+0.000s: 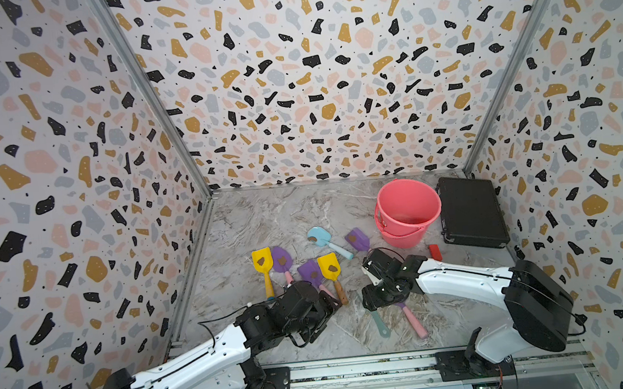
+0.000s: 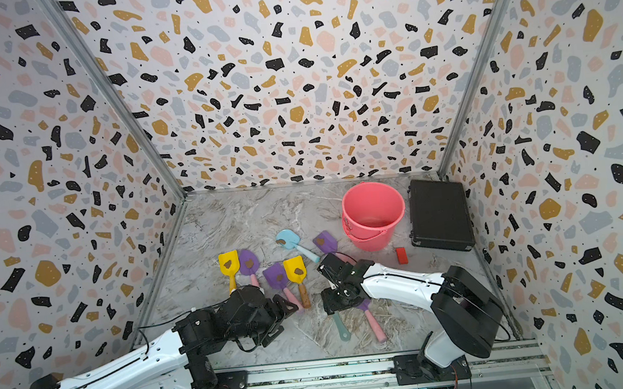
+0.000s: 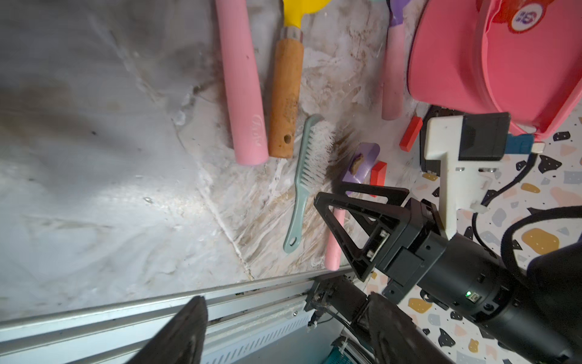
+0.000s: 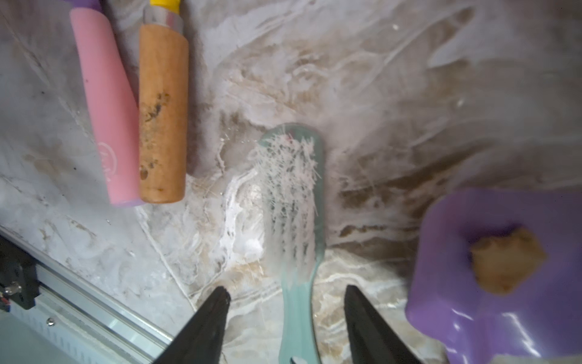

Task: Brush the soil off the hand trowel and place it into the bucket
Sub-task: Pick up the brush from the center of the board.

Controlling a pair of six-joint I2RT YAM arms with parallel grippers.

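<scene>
While the right gripper (image 4: 286, 290) straddles the brush (image 4: 293, 195) handle with jaws apart, gripping nothing, the soiled purple trowel (image 4: 447, 252) lies just beside it.

Top views look down; wrist views share brush (image 3: 310, 157) (image 4: 291, 195).

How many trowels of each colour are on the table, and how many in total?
Yellow trowels: 2
Purple trowels: 4
Blue trowel: 1
Total: 7
</scene>
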